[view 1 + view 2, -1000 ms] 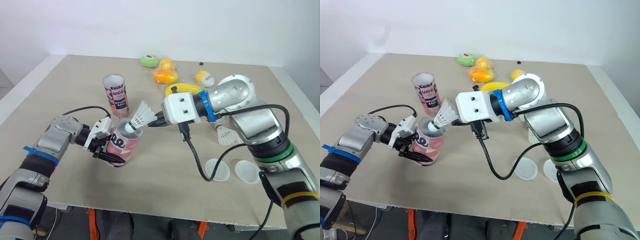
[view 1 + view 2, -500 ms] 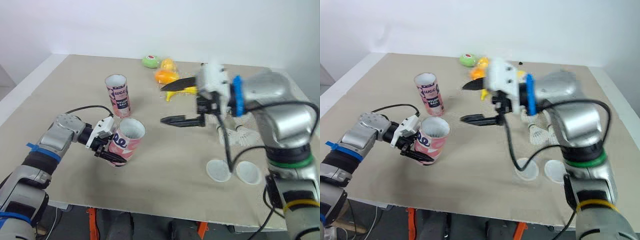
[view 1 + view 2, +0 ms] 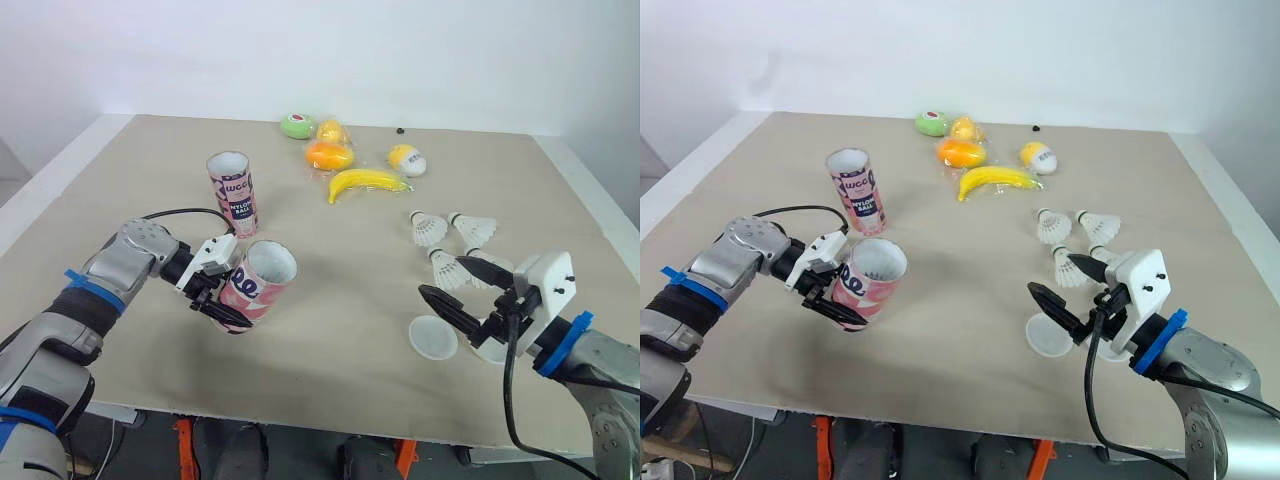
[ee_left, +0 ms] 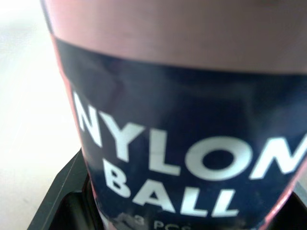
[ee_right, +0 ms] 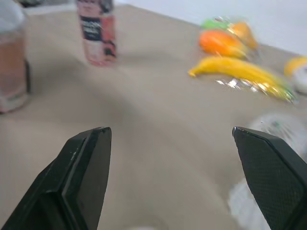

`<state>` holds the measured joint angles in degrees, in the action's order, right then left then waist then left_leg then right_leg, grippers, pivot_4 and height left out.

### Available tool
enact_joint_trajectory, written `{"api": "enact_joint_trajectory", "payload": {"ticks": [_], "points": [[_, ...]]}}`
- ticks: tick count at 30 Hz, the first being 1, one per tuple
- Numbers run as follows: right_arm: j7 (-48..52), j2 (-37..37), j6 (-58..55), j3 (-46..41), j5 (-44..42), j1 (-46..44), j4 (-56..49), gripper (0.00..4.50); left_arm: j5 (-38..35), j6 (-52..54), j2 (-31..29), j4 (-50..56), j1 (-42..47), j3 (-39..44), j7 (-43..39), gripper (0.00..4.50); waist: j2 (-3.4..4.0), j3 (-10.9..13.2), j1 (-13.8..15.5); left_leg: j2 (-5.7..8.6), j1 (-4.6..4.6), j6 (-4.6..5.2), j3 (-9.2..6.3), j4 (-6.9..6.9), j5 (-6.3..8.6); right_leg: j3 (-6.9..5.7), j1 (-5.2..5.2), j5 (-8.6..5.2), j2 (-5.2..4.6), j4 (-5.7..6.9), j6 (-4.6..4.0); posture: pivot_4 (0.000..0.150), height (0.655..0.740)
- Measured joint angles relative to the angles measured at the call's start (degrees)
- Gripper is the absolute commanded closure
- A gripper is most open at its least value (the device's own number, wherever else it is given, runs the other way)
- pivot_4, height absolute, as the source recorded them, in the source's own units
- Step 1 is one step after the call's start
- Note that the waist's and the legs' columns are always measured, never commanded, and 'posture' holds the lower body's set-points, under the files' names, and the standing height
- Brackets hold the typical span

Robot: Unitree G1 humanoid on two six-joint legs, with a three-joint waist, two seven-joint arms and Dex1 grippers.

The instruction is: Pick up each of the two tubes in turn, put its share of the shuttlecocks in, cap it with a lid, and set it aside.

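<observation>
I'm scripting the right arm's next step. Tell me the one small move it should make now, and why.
Probably move the right gripper onto the nearest loose shuttlecock. Its jaws are open close to it, the left gripper holds the tilted tube open-mouthed, and four shuttlecocks lie loose, perhaps some the held tube's share. The held tube's contents cannot be seen.

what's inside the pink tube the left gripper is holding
The pink tube, tilted in the left gripper, shows an open mouth and a pale inner wall near the rim. Deeper down is hidden by its own wall, so its contents cannot be seen.
</observation>
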<state>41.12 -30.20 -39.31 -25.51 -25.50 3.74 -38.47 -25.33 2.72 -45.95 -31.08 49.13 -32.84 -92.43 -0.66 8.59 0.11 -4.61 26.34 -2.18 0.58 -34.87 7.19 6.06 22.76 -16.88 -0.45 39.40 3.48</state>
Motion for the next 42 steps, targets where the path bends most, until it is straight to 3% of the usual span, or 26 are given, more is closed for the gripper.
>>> {"api": "enact_joint_trajectory", "payload": {"ticks": [6, 20, 22, 24, 30, 36, 42], "points": [[-5.53, 0.22, 1.05, 4.83, 3.88, -0.45, 9.21, 0.17, -1.12, -0.6, -0.04, -0.73, 0.13, -0.62, -0.15, 1.42, -0.01, 0.0, 0.07, 0.02, 0.08, 0.04, 0.03, 0.02, 0.01, 0.06, 0.06, -0.03, -0.01, -0.03, 0.03, 0.15, 0.7179], [-11.87, 0.63, 4.59, 11.52, 8.81, -11.58, 28.01, 0.17, -1.6, -0.45, -0.14, -0.33, -0.62, 0.04, -0.14, 1.42, -0.01, 0.0, 0.17, 0.05, 0.11, 0.05, 0.02, 0.09, 0.02, 0.1, 0.09, -0.1, 0.03, -0.03, 0.12, 0.15, 0.7179], [-12.38, 0.64, 4.76, 11.99, 8.95, -12.72, 29.43, 0.69, -1.59, -0.38, -0.13, -0.21, -0.8, 0.24, -0.09, 1.42, -0.01, 0.0, 0.17, 0.06, 0.11, 0.06, 0.02, 0.09, 0.02, 0.1, 0.09, -0.1, 0.03, -0.03, 0.12, 0.15, 0.7179], [-12.7, 0.64, 5.04, 12.23, 9.04, -13.7, 30.31, 1.48, -1.53, -0.29, -0.1, -0.06, -0.93, 0.47, -0.1, 1.42, 0.0, 0.0, 0.17, 0.06, 0.11, 0.06, 0.02, 0.09, 0.03, 0.1, 0.08, -0.1, 0.03, -0.03, 0.12, 0.15, 0.7179], [-12.68, 0.6, 5.77, 13.68, 9.35, -14.57, 30.92, 4.48, -1.17, 0.11, 0.13, 0.25, -1.3, 1.28, -0.16, 1.42, 0.0, 0.0, 0.17, 0.07, 0.12, 0.06, 0.02, 0.1, 0.03, 0.1, 0.08, -0.11, 0.03, -0.03, 0.13, 0.15, 0.7179], [-11.12, -0.22, 5.56, 13.94, 8.92, -13.01, 28.43, 4.48, -1.01, 0.16, 0.31, 0.27, -1.46, 1.62, -0.17, 1.42, 0.0, 0.0, 0.19, 0.08, 0.12, 0.06, 0.01, 0.1, 0.03, 0.11, 0.08, -0.11, 0.02, -0.03, 0.13, 0.15, 0.7179], [-3.02, -5.3, 4.27, 14.65, 3.17, -10.37, 15.42, 4.48, -0.71, 0.21, 0.59, 0.25, -1.49, 1.89, -0.14, 1.42, 0.01, 0.01, 0.23, 0.08, 0.13, 0.06, 0.0, 0.1, 0.03, 0.11, 0.05, -0.11, 0.02, -0.03, 0.14, 0.15, 0.7179]]}}
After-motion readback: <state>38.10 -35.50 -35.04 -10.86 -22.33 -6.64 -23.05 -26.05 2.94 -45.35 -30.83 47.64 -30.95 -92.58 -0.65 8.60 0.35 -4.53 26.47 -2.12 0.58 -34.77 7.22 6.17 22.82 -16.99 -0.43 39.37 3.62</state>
